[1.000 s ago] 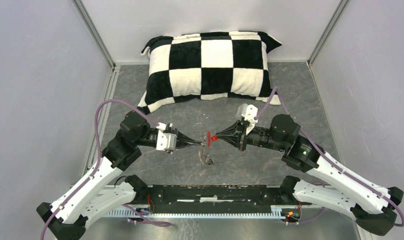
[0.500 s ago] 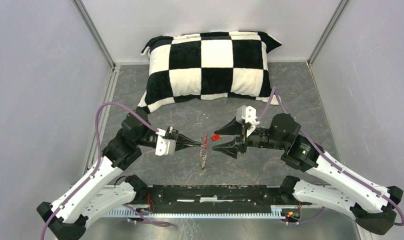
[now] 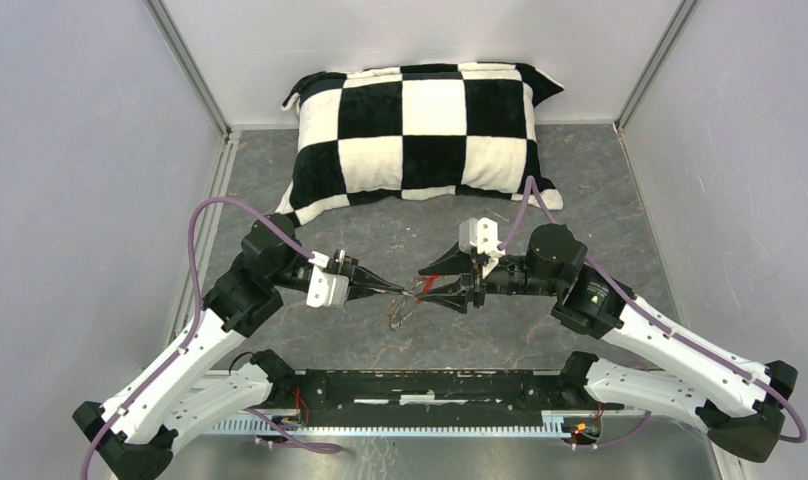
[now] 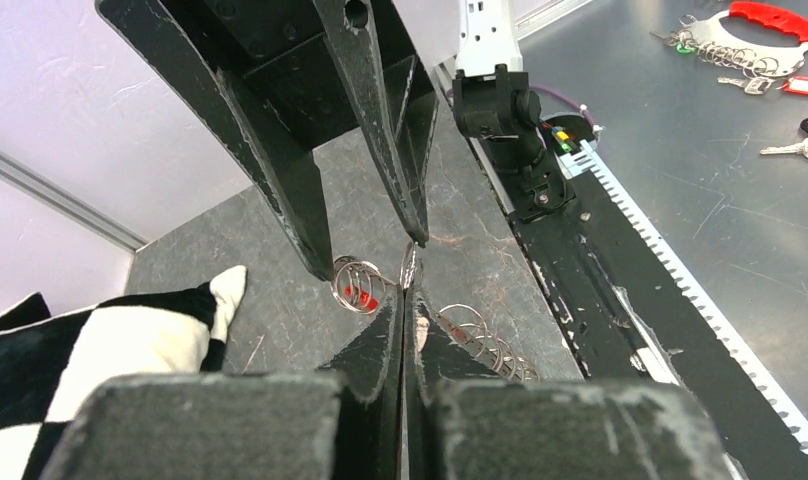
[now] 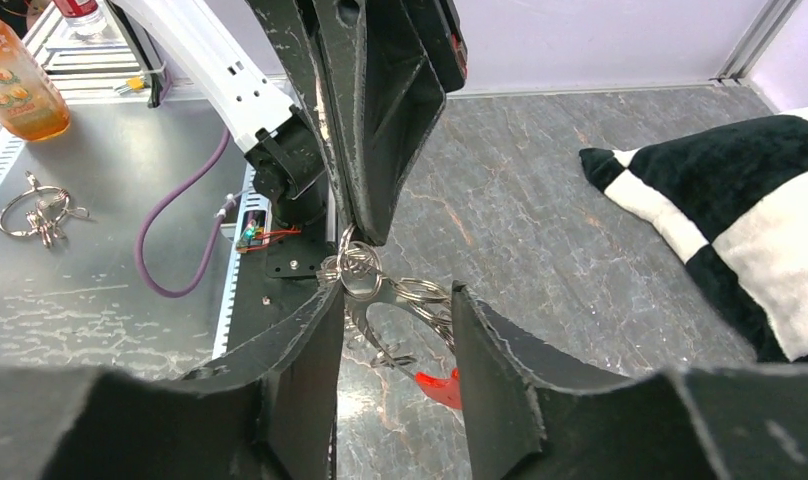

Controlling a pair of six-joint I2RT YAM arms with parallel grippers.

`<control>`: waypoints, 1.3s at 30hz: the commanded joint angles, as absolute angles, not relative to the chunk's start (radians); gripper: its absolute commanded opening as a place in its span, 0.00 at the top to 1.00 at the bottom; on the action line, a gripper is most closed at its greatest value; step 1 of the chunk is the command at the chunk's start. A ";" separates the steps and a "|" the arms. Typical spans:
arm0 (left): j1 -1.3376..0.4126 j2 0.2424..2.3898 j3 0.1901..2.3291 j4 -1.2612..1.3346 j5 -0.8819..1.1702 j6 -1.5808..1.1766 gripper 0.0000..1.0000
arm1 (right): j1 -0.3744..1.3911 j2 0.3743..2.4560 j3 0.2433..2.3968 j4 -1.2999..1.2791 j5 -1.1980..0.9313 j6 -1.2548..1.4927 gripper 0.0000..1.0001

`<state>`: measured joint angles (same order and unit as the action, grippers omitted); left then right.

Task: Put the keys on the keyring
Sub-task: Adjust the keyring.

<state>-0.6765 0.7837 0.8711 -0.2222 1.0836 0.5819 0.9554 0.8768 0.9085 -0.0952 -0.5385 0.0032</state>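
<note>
My left gripper is shut on a silver ring of the keyring, whose coils hang below its tips over the grey table. From the left wrist view the pinched ring stands at the fingertips, with coils holding a red bit to the left. My right gripper is open, its fingers on either side of the keyring and its red section. The keys cannot be told apart from the cluster of rings.
A black-and-white checked pillow lies at the back of the table. The black base rail runs along the near edge. Off the table on the metal bench lie other ring bundles, a bottle and a red-handled key bunch.
My right gripper opened, let go of the red section and slid left, so its fingers now straddle the keyring. The keyring sagged and hangs from my left gripper, which stayed shut.
</note>
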 commanded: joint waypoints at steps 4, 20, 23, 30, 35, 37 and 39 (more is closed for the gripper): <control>-0.678 0.787 0.920 -0.183 1.130 0.531 0.98 | 0.968 0.887 0.942 -0.046 -0.537 -0.010 0.62; -0.678 0.786 0.916 -0.192 1.135 0.532 0.98 | 0.976 0.844 0.916 -0.071 -0.529 0.008 0.54; -0.678 0.787 0.918 -0.192 1.134 0.526 0.98 | 0.977 0.840 0.914 -0.061 -0.544 0.008 0.53; -0.678 0.790 0.925 -0.164 1.125 0.476 0.98 | 0.988 0.876 0.904 -0.046 -0.574 0.012 0.56; -0.678 0.788 0.925 -0.165 1.125 0.472 0.98 | 0.990 0.886 0.906 -0.032 -0.573 0.016 0.61; -0.678 0.789 0.925 -0.164 1.126 0.472 0.98 | 0.992 0.894 0.909 -0.028 -0.572 0.019 0.65; -0.678 0.788 0.924 -0.164 1.128 0.472 0.98 | 0.994 0.898 0.908 -0.023 -0.569 0.021 0.70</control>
<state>-0.6765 0.7933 0.8799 -0.2073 1.1095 0.5106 0.9867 0.8894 0.9039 -0.0700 -0.5613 0.0208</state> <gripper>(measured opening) 0.023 0.337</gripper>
